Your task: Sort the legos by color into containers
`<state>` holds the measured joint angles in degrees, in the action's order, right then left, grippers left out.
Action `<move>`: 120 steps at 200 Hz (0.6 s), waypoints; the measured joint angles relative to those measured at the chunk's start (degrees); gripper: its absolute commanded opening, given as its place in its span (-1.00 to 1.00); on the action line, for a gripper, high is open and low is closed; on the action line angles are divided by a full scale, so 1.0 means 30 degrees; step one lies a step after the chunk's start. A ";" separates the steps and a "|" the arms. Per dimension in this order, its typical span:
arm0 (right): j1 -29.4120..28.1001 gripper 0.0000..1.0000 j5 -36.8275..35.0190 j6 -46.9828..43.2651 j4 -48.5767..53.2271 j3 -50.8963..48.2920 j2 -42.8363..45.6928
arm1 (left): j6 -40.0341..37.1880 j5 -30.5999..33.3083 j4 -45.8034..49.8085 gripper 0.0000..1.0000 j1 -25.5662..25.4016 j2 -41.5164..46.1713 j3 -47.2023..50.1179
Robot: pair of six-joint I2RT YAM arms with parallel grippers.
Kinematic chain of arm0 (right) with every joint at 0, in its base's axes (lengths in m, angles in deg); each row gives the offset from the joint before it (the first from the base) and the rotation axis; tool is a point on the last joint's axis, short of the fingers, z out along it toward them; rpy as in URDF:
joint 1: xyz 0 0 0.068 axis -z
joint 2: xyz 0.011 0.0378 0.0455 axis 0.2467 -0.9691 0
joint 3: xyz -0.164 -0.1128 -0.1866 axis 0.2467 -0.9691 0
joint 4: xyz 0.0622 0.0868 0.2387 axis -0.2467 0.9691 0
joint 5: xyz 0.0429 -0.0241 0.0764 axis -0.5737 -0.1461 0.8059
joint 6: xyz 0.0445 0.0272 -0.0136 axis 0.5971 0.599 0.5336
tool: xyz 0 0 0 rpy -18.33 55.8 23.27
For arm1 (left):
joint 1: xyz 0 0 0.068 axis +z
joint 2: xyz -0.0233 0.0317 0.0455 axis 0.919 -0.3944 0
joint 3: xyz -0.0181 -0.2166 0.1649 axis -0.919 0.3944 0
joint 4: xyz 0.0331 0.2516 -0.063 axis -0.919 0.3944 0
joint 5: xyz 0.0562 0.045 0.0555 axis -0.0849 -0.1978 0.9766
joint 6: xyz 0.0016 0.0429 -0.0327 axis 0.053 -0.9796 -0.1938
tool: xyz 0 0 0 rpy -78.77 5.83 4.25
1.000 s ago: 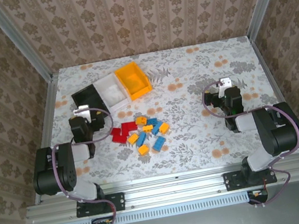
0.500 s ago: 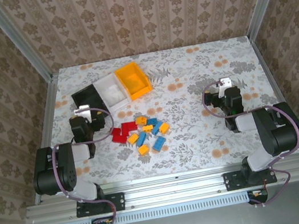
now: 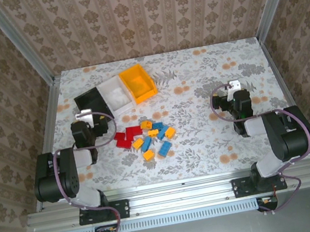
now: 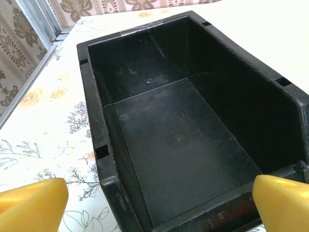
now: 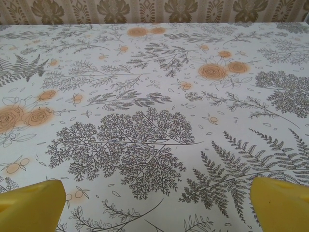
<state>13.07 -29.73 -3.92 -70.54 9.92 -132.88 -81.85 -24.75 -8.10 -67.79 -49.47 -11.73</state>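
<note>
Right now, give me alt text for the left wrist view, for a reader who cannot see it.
An empty black bin stands on the flower-printed table just ahead of the left gripper. The gripper's two yellow fingertips show at the bottom corners, wide apart, holding nothing.

Top cam: high, behind arms (image 3: 63,174), looking down on whole table (image 3: 207,137). L wrist cam: low, close, facing black bin (image 4: 96,111), shared w/ top view's upper left. R wrist: low over table.
</note>
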 measured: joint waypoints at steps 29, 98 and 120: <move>-0.0495 1.00 -0.0699 -0.0095 0.2193 0.0641 0.0772 | 0.0000 -0.0015 0.0539 1.00 -0.0007 0.0335 0.0000; -0.5049 1.00 -0.2171 0.3402 1.3435 0.9508 0.8007 | 0.1829 0.0226 0.9508 1.00 -0.2149 1.4236 -0.1683; -0.4510 0.66 -0.0160 0.6608 1.2626 0.8837 0.7905 | 0.5362 0.1472 1.3209 1.00 -0.2178 1.7369 -0.2674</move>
<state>-0.46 -30.21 15.91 -32.67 36.43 -109.17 -65.76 -20.33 31.53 -74.33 2.64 -19.75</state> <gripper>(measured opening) 0.944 0.997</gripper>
